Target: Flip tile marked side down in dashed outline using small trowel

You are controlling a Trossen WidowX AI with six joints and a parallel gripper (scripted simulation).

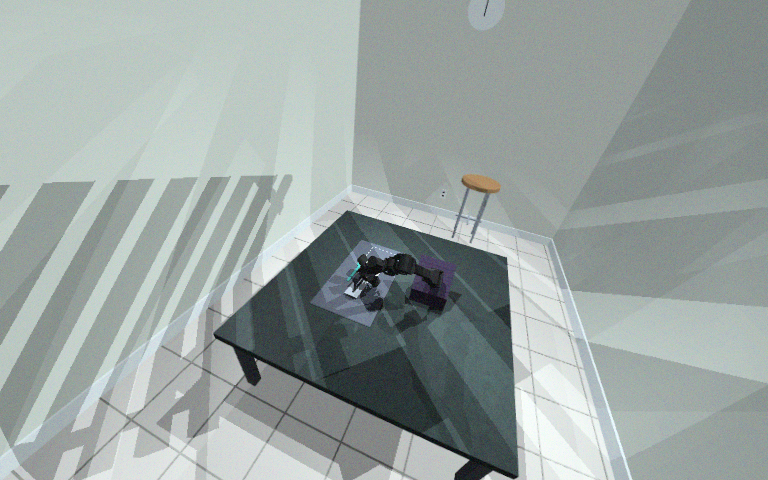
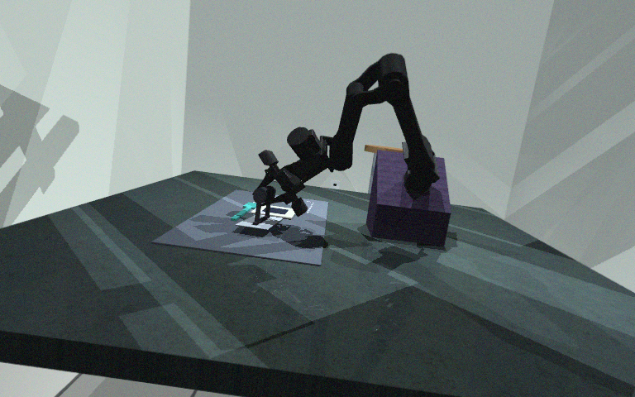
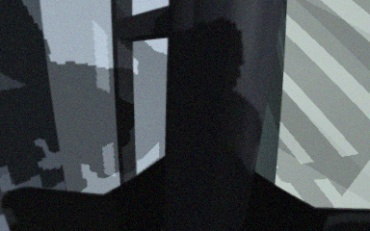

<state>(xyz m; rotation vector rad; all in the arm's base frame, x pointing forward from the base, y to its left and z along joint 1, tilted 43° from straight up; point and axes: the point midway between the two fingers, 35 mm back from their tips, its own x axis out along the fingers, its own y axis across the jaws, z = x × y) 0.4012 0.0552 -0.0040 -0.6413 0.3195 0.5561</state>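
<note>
1. The gripper (image 1: 361, 277) (image 2: 267, 190) (image 3: 199, 161) is grasping the small trowel (image 1: 353, 292) (image 2: 255, 225) (image 3: 212, 120) by its dark, round handle; its fingers are standing partly apart, clamped around that thickness. The pale, flat blade is reaching down near the mat; whether it is touching the mat or the tile, I cannot tell.
2. The white-bordered, flat tile (image 1: 378, 275) (image 2: 291, 215) is lying on the grey-blue mat (image 1: 369, 320) (image 2: 290, 253), its dark marking apparently facing up, beside the teal, crosspieced bar (image 1: 353, 272) (image 2: 242, 211). The dashed white outline (image 1: 373, 247) (image 2: 311, 208) is showing beyond it.
3. The step in hand is, I judge, lining up the blade. Doing it well means keeping it low and level, easing its lip squarely beneath an edge, then lifting and rolling smoothly.
4. A steep or hurried push is risking sliding the tile instead of turning it.
</note>
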